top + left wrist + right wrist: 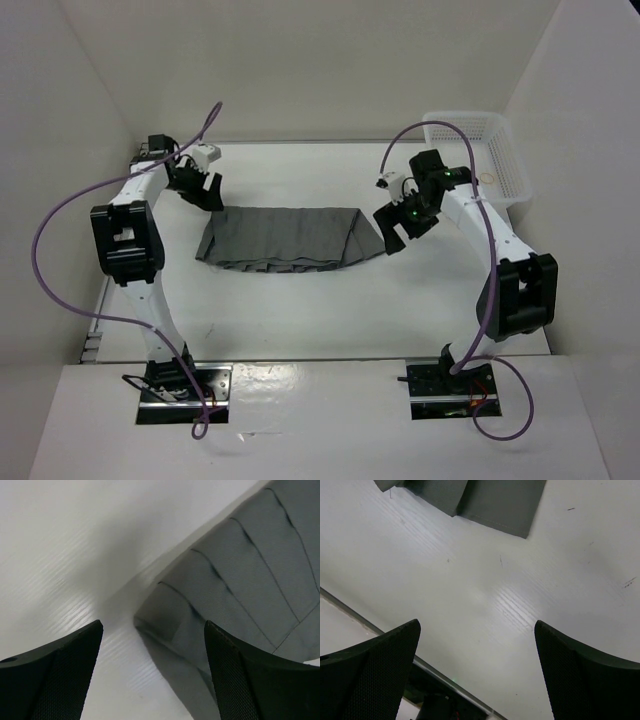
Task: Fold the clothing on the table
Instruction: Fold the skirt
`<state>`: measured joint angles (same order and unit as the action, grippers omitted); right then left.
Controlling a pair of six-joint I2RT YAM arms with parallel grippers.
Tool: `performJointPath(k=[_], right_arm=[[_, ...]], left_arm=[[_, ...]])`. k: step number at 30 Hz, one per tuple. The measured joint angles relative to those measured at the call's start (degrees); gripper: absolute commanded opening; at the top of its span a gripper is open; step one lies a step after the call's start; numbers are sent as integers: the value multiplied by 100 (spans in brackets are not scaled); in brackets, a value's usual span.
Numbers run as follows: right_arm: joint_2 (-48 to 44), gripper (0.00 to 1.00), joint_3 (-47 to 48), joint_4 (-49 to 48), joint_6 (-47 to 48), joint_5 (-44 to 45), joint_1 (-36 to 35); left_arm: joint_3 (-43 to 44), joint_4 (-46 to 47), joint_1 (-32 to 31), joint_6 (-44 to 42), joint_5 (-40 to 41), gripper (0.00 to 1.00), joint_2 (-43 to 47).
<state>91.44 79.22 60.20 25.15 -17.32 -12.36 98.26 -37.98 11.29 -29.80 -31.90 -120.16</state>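
Top external view, showing the clothing [285, 238] lying on the table [300, 320], long axis running left to right; hovering at its far-left corner, left gripper [198, 189] spread and empty; hanging just off its right end, right gripper [396, 230] spread, empty.

Skirt [290, 238] mid-grey, darker pleat lines. Bench [300, 320] matte white, few tiny dark scuffs. Mesh basket [480, 150] white. Left arm [152, 290], right arm [490, 225] white w/ black joints, cables [60, 215] purple. Left pincer [152, 622], right pincer [477, 625] black, fine dotted texture.
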Motion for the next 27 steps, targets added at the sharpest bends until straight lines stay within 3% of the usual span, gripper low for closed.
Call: performJointPath(k=[6,17,25,27], right_arm=[[-133,99,-11,17,-15,-33,181],[-129,99,-11,50,-24,-48,273],[-127,99,-11,70,-48,-50,304],[-127,99,-11,70,-70,-48,328]], left_arm=[[17,-223,-361,-442,-59,88,-83],[98,-321,-343,-787,164,88,-431],[365,-442,-275,-942,201,76,-678],[365,-466,-234,-951,201,66,-730]])
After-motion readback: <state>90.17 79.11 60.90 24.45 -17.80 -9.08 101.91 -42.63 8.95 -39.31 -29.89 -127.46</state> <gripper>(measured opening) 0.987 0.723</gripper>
